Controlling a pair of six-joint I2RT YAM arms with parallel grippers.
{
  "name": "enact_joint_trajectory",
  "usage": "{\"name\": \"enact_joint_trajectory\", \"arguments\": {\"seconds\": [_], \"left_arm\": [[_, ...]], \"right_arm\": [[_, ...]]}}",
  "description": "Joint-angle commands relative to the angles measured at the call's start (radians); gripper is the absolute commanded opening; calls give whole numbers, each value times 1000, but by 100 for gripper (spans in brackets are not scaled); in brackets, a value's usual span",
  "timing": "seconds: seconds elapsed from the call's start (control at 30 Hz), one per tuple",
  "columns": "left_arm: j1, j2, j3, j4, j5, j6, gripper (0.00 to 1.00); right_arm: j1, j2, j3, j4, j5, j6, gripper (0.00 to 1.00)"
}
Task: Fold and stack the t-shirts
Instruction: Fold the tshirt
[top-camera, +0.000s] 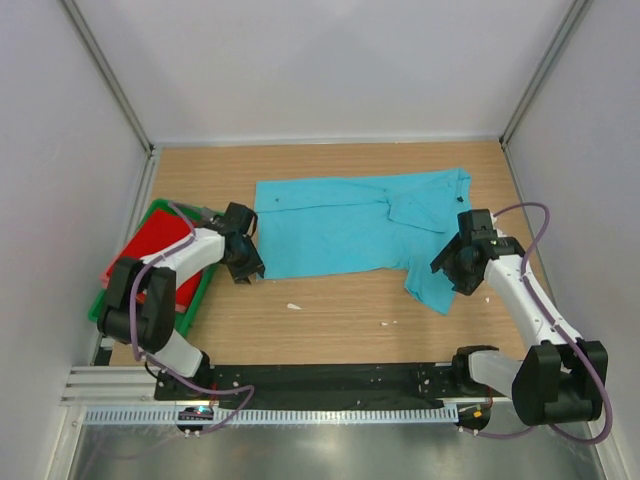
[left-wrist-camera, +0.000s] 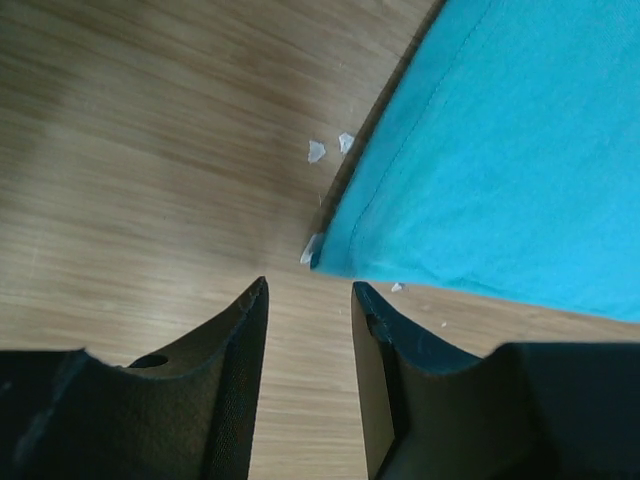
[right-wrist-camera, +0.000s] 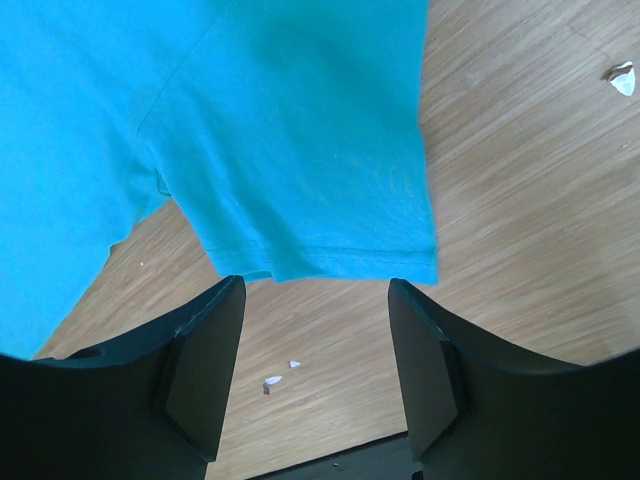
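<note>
A turquoise-blue t-shirt (top-camera: 350, 225) lies on the wooden table with its far side and far sleeve folded in over the body. A red t-shirt (top-camera: 150, 250) lies in the green tray at the left. The orange t-shirt is out of view. My left gripper (top-camera: 250, 272) is open and empty, just off the blue shirt's near-left corner. In the left wrist view that corner (left-wrist-camera: 335, 255) lies just ahead of the gripper (left-wrist-camera: 310, 290). My right gripper (top-camera: 447, 268) is open and empty over the shirt's near-right sleeve. In the right wrist view the sleeve hem (right-wrist-camera: 340, 250) lies just ahead of the wide-open gripper (right-wrist-camera: 315, 290).
The green plastic tray (top-camera: 198, 298) stands at the table's left edge beside the left arm. Small white scraps (top-camera: 293, 306) lie on the wood near the shirt; others show in the left wrist view (left-wrist-camera: 316, 151) and the right wrist view (right-wrist-camera: 620, 78). White walls enclose the table.
</note>
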Motion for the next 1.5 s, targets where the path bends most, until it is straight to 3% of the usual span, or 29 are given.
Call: {"name": "enact_joint_trajectory", "arguments": {"seconds": [0.0,0.37,0.67,0.93,1.23,1.33,1.4,1.47], "left_arm": [[-4,33,48,57,-51,-36,41],[-6,121,37,89,-32,-53,37],[-6,105,42,71,-26,-34,0],[-7,82,45,69,8,-3,0],[-6,71,62,71,60,47,0],[-4,57,65,62,55,59,0],[-4,51,69,57,51,64,0],[0,48,69,43,49,67,0]], "right_arm": [[4,-17,17,3,35,16,65],[4,44,28,-2,56,30,68],[-108,63,-38,-20,65,42,66],[-165,99,-113,127,27,-4,51],[-165,148,-162,251,21,-31,47],[-166,171,-176,296,27,-31,40],[-168,197,-176,306,26,-33,30],[-166,201,-172,285,23,-30,5]]}}
